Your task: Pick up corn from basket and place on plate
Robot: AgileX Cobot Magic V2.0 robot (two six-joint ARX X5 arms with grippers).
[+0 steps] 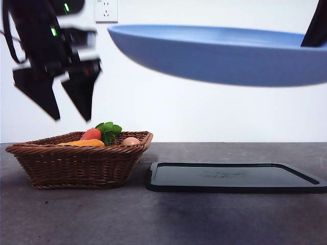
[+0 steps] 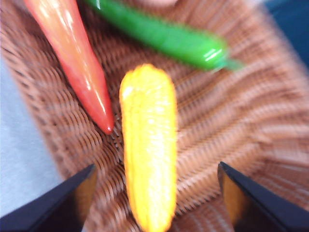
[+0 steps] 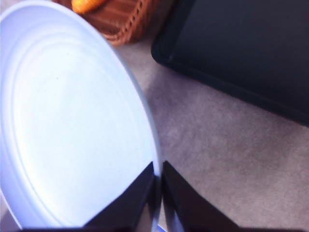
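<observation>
The corn (image 2: 148, 145), a long orange-yellow cob, lies in the brown wicker basket (image 1: 76, 163); from the front only its top (image 1: 82, 143) shows above the rim. My left gripper (image 1: 60, 109) hangs open above the basket, jaws spread to either side of the cob (image 2: 154, 193), not touching it. The light-blue plate (image 1: 219, 53) is held in the air in front of the black tray, high above the table. My right gripper (image 3: 158, 186) is shut on the plate's rim (image 3: 145, 121).
In the basket beside the corn lie a red-orange carrot (image 2: 72, 58) with green leaves (image 1: 108, 130), a green pepper (image 2: 169, 38) and a small pinkish item (image 1: 131, 141). A flat black tray (image 1: 235, 177) lies right of the basket on the grey table (image 1: 153, 219).
</observation>
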